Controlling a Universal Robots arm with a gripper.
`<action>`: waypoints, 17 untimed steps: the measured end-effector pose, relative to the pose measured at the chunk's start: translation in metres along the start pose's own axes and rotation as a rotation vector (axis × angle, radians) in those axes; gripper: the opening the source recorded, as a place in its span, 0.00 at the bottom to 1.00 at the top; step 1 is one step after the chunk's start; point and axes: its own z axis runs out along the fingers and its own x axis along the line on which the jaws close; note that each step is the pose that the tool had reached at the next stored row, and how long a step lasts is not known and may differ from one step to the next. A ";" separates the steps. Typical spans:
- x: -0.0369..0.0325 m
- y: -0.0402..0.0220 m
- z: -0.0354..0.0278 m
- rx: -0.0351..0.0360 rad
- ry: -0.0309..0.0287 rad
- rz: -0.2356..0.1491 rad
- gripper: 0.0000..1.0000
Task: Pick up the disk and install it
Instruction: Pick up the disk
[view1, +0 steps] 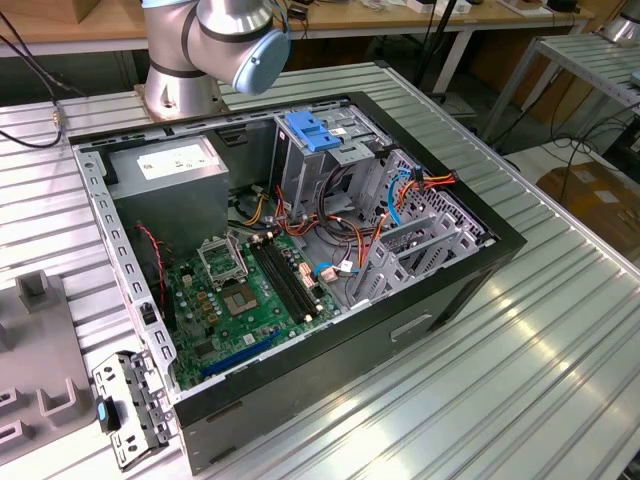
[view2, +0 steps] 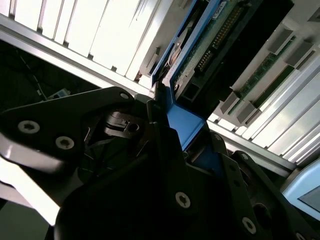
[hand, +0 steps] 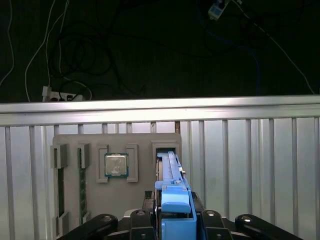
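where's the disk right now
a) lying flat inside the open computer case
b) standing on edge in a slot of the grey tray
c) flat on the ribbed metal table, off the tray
b: in the first wrist view the disk stands on edge in a slot of the grey tray, with the gripper closed around its near end.

Legible text: none.
White sticker (view1: 175, 160) on grey metal box (view1: 150, 195) inside computer case (view1: 505, 240): print too small to make out.
Processor (hand: 116, 165) on grey tray (hand: 70, 141): lid markings indistinct.
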 end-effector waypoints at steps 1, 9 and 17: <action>0.0000 0.0000 -0.0001 -0.0001 0.0000 0.000 0.37; 0.0000 0.0000 -0.0028 -0.0003 0.0002 0.000 0.37; -0.0001 -0.0001 -0.0155 -0.0002 0.0001 0.000 0.37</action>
